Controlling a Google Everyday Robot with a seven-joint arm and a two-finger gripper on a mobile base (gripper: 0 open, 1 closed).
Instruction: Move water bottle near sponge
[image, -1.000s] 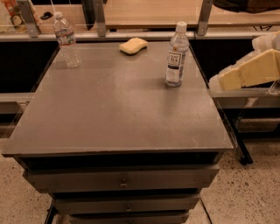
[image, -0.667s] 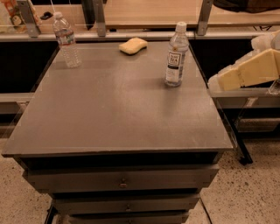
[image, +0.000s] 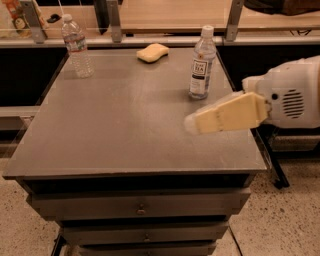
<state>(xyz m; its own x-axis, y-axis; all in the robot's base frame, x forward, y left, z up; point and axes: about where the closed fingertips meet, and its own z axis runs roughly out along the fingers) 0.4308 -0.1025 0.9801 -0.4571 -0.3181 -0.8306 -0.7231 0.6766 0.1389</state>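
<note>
My gripper (image: 197, 123): over the table's (image: 125, 140) right side; apart or together, I cannot tell.
Water bottle (image: 76, 46): upright, far-left corner, apart from sponge (image: 153, 52); I must cross.

We see the small clear ribbed plastic water bottle (image: 77, 47) upright, well left of and beyond our gripper (image: 194, 124) at right; the pale yellow rounded sponge (image: 153, 52) lies flat, nearer it.

tall labelled bottle (image: 201, 62) upright on grey table (image: 125, 130) | drawers (image: 140, 205) beneath
</note>
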